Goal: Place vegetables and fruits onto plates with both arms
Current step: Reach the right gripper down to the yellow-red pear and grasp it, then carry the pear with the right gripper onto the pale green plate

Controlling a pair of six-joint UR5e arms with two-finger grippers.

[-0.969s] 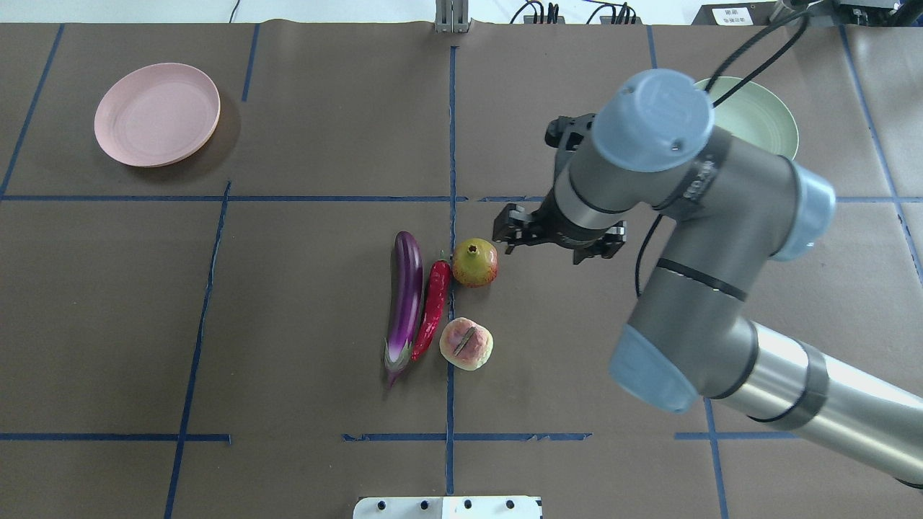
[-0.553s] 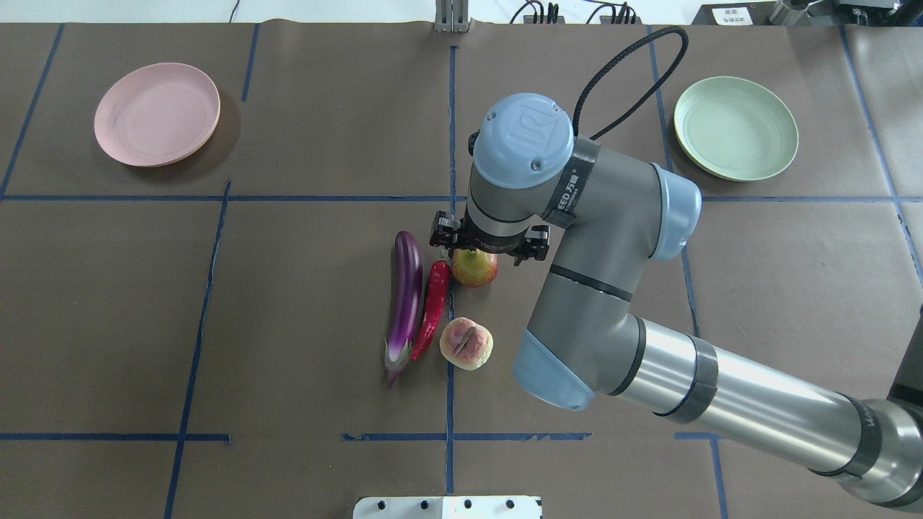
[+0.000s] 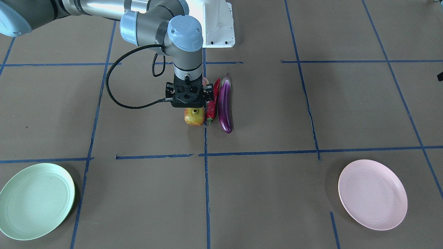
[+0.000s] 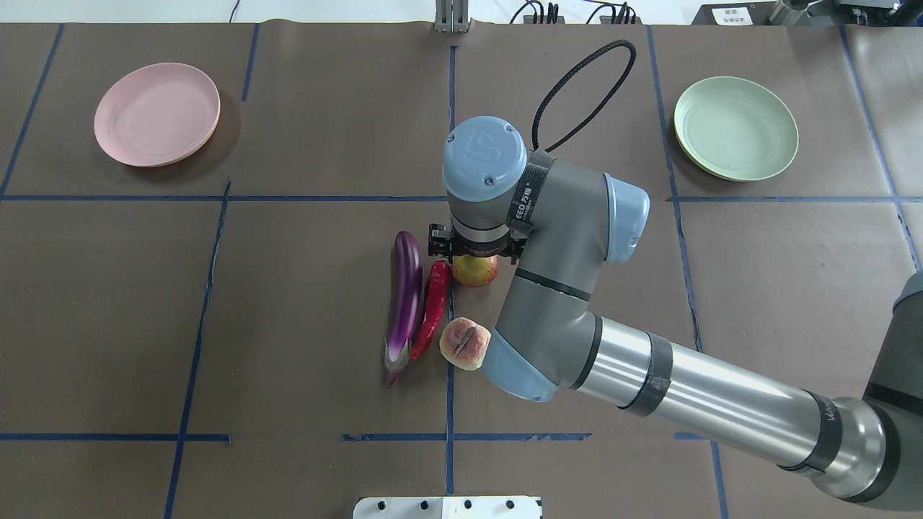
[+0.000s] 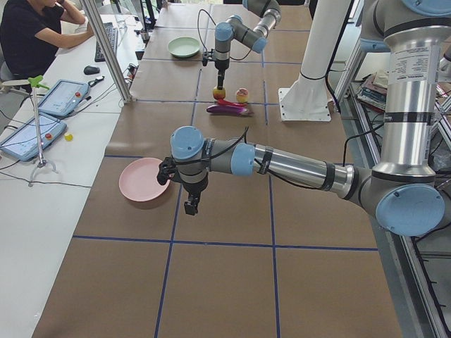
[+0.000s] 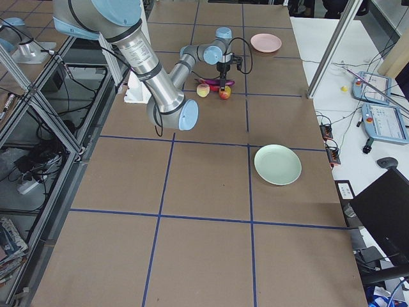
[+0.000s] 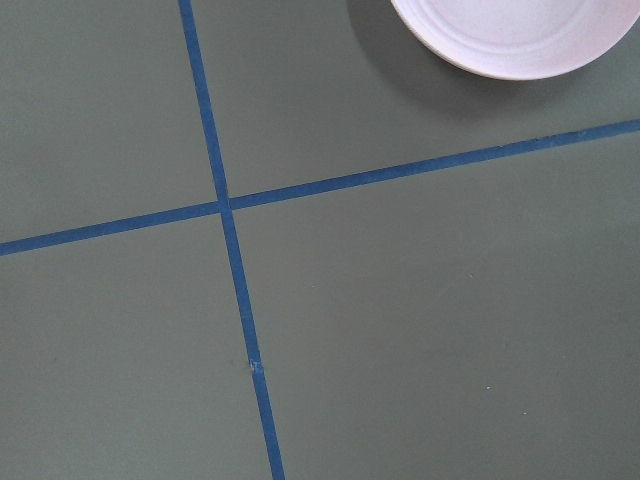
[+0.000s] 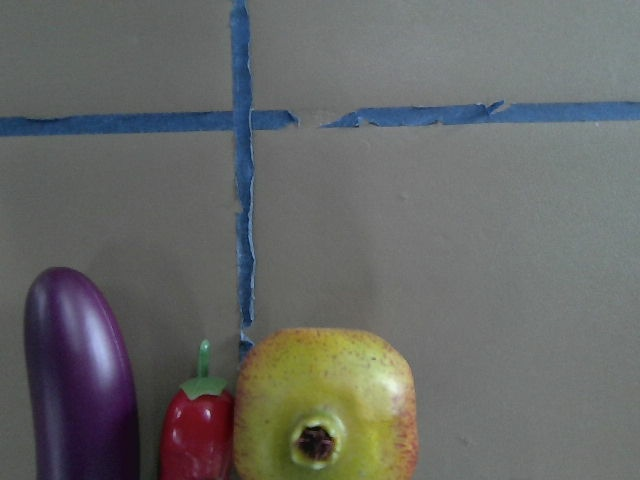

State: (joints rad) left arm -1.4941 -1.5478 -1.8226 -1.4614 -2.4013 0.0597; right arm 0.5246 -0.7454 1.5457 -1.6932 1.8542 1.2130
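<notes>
The pomegranate [image 4: 476,272] stands at the table's middle, with the red chili [image 4: 433,306] and the purple eggplant [image 4: 405,303] to its left and the peach [image 4: 465,344] nearer the robot. My right gripper [image 3: 191,106] points down directly over the pomegranate [image 3: 194,117]. The gripper is open. The right wrist view shows the pomegranate [image 8: 325,405], chili [image 8: 197,435] and eggplant [image 8: 80,380] just below. My left gripper [image 5: 189,206] hangs beside the pink plate [image 5: 142,179]; I cannot tell its state. The green plate [image 4: 735,128] is empty at far right, and the pink plate [image 4: 157,114] empty at far left.
The right arm's elbow overhangs the peach's right side. The white base block [image 4: 447,507] sits at the near edge. Blue tape lines grid the brown table cover. An operator [image 5: 32,32] sits at a side desk with tablets.
My right arm swung left from beside the green plate to stand over the pomegranate, uncovering the green plate. The fruits and vegetables have not moved.
</notes>
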